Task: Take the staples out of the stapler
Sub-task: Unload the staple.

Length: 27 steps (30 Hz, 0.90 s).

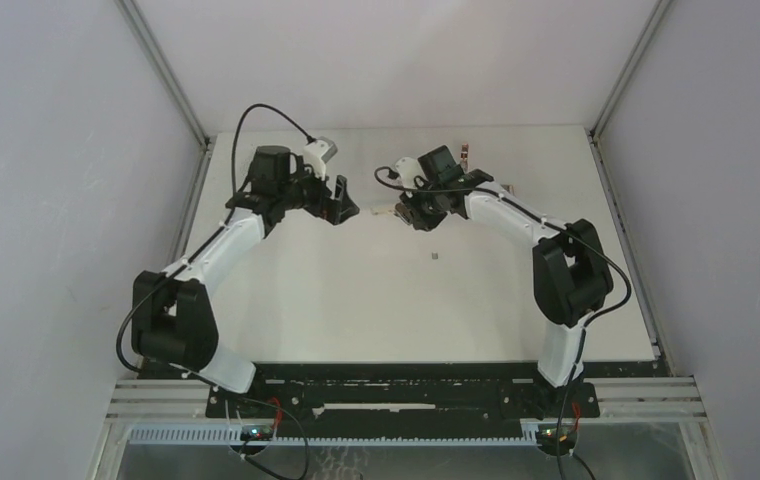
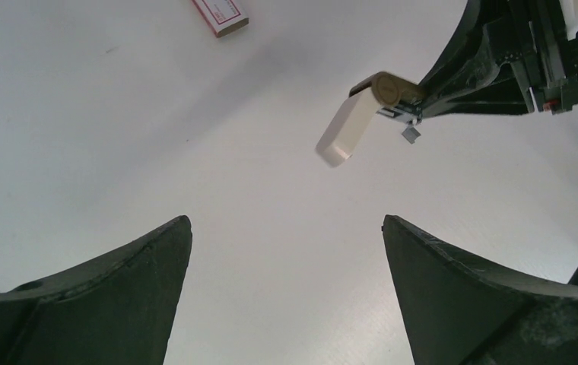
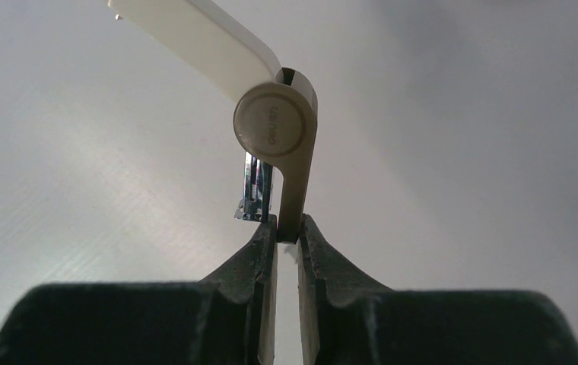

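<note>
Right gripper (image 3: 287, 228) pinches beige stapler (image 3: 195, 36); left gripper (image 2: 286, 222) wide, empty; hinge-disc lettering (image 3: 273, 129) faint but legible.

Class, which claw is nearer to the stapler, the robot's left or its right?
Right. The right claw is clamped on the stapler; the left claw hangs open, apart from it.

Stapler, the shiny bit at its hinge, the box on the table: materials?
Stapler: likely moulded plastic, matte beige and cream, rounded edges, moulded lettering on the hinge disc.
Shiny bit: metal, probably steel; bright mirror-like glints.
Box: likely printed card; flat white and red face, tan edge.
</note>
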### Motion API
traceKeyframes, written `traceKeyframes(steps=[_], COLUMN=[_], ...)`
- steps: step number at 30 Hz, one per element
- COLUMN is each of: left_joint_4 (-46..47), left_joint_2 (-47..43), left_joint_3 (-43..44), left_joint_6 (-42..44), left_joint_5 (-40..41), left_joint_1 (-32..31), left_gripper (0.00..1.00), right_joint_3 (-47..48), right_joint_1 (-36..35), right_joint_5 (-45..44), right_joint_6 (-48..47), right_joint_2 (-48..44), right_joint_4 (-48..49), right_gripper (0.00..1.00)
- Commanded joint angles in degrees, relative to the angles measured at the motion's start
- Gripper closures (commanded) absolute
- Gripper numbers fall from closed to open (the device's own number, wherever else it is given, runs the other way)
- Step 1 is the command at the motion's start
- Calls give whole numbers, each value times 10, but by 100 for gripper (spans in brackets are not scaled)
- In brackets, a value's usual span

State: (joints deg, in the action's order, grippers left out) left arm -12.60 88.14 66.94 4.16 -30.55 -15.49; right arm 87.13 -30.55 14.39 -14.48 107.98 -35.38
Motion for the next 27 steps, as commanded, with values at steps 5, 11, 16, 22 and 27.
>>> traceKeyframes(steps=[5,11,16,22,27], left_joint_4=[9,-5,-1,9,13], left_joint_2=[-65,-80,-92,-95,-92], left_joint_3=[-67,-85,-98,-110,-110], left_joint_6=[32,50,57,51,43], left_joint_5=[-75,-90,-96,-103,-112], left_joint_1=[65,86,91,94,93], left_gripper=[0,0,0,0,0], right_joint_3=[-82,-130,-174,-190,-191], right_joint_1=[-4,-27,-50,-65,-65], right_joint_5=[-102,-155,-199,-216,-217], right_joint_6=[-102,-147,-184,-201,-199], right_joint_2=[-67,-79,-92,-90,-95], right_joint_4=[141,199,255,266,272], right_gripper=[100,100,100,100,100])
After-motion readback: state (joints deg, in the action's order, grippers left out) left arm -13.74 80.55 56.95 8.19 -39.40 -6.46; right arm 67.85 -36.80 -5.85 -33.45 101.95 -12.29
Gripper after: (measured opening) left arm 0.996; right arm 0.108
